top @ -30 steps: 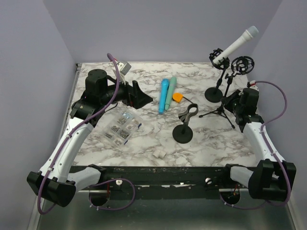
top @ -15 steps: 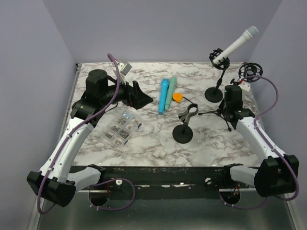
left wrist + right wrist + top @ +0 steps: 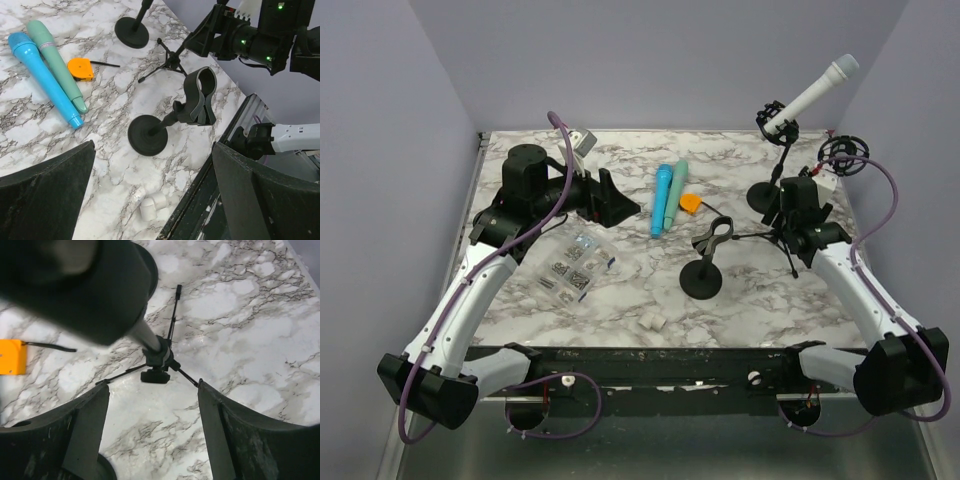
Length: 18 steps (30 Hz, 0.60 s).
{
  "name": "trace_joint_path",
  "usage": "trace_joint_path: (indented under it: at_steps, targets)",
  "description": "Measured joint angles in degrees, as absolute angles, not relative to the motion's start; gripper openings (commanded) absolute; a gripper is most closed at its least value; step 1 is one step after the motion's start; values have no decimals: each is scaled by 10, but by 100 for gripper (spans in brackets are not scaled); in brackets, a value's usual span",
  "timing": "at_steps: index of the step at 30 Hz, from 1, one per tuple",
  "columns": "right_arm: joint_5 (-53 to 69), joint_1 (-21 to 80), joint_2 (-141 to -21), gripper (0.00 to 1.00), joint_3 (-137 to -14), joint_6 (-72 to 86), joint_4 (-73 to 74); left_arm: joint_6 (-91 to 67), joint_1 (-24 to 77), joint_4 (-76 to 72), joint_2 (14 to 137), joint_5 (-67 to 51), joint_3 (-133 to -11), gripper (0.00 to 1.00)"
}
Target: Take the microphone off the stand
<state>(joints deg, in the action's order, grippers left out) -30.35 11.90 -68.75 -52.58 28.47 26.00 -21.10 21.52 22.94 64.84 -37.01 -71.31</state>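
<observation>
The white microphone [image 3: 815,95] sits tilted in a black clip atop a stand with a round base [image 3: 765,197] at the back right. My right gripper [image 3: 784,213] hovers just in front of that base, over a small tripod stand [image 3: 775,237]. In the right wrist view the jaws of my right gripper [image 3: 152,440] are open with only bare table between them. The tripod's hub [image 3: 157,362] lies just ahead, and a blurred dark part [image 3: 90,285] fills the top. My left gripper [image 3: 620,205] is open at the back left, away from the microphone, and my left gripper [image 3: 155,200] holds nothing.
An empty clip stand [image 3: 705,262] stands mid-table. A blue microphone [image 3: 662,198], a green one [image 3: 677,185] and an orange piece [image 3: 690,203] lie behind it. A parts box [image 3: 575,265] and white fittings [image 3: 652,321] lie near the front. A black shock mount [image 3: 844,150] hangs by the right wall.
My right arm has turned its gripper above the tripod stand, and its jaws have opened. The left arm has barely moved.
</observation>
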Motion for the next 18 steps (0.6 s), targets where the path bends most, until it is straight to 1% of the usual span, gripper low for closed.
trace_joint_path:
  at_steps: [5,10,11,14,18]
  targets:
    - [-274,118,-633,71,-530,298,266,-210,216,229,649,-369,-713,99]
    - [-218,93,-580,73,-513,320,237,-210,218,229,649,-369,-713,98]
    - [-203,84,-574,76,-508,326,234,-210,219,228,649,-369,-713,99]
    - [-170,69,-561,88,-503,341,233,-210,219,228,651,-369,-713,99]
    - [-170,68,-545,90,-536,347,273,-209,219,228,653,-369,-713,98]
